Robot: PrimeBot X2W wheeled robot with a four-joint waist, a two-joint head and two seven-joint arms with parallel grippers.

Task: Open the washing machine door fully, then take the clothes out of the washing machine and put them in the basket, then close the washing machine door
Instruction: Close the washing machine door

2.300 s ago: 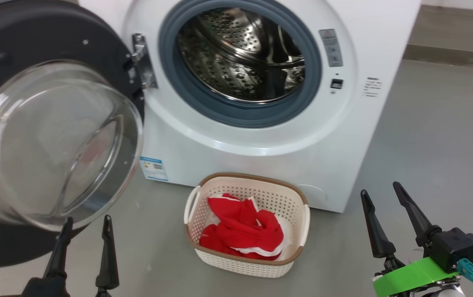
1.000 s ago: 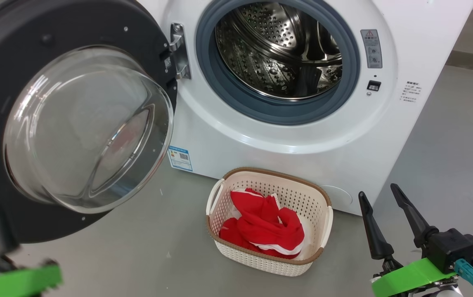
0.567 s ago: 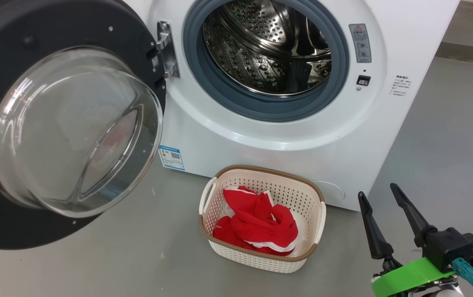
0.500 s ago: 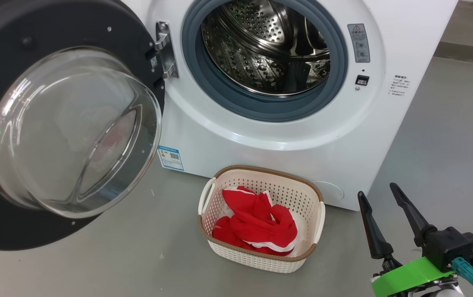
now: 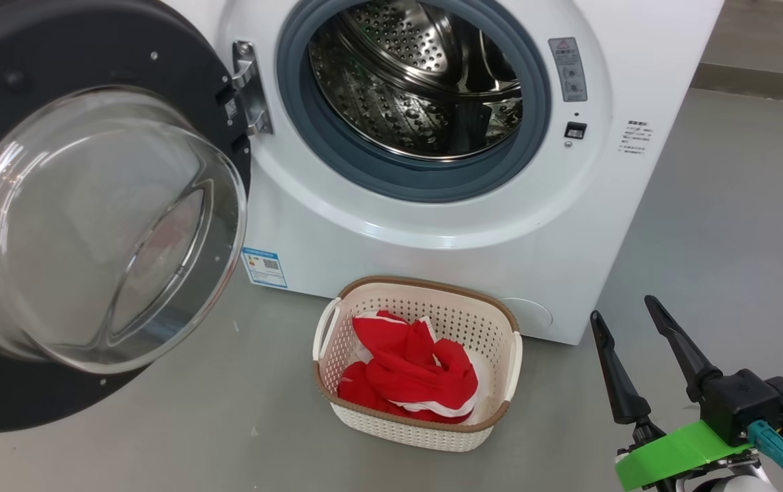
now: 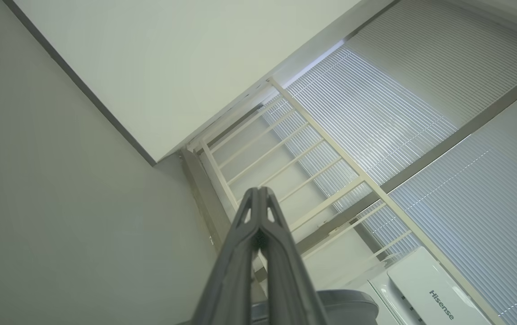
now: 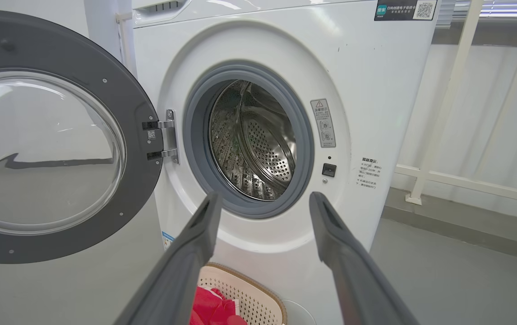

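Drum mouth [image 5: 419, 89] open, nothing across it. At left the washing machine door [image 5: 16, 48] hangs wide, glass bowl [image 5: 91, 225] bulging outward. The basket [image 5: 460, 316] stands on the floor [image 5: 706, 225] just below the opening.

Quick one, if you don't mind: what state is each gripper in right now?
Left gripper: closed, fingers pressed together, holding nothing.
Right gripper: open, holding nothing.
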